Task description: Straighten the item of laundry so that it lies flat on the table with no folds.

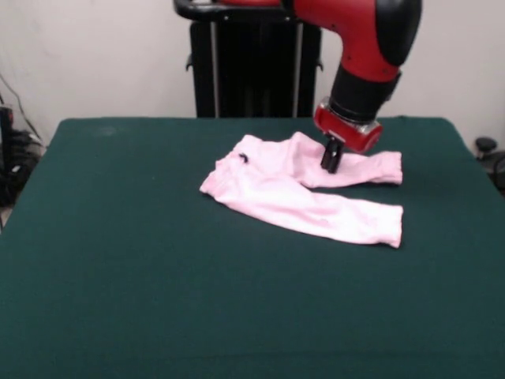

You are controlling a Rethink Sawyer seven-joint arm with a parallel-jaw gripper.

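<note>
Pale pink soft-cloth baby trousers point(304, 193) lie mid-table on the dark green felt-covered table point(158, 276), both legs spread rightward. From the front, the red-and-black arm's gripper point(331, 162) presses on the far leg, fingers seemingly together, probably pinching cloth to pull it flat.

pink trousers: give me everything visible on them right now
The pale pink baby trousers of soft cloth lie spread on the green table, waistband with a tiny dark bow to the picture's left, both cuffed legs pointing right. The far leg looks rumpled near the crotch, where the gripper comes down onto it.
</note>
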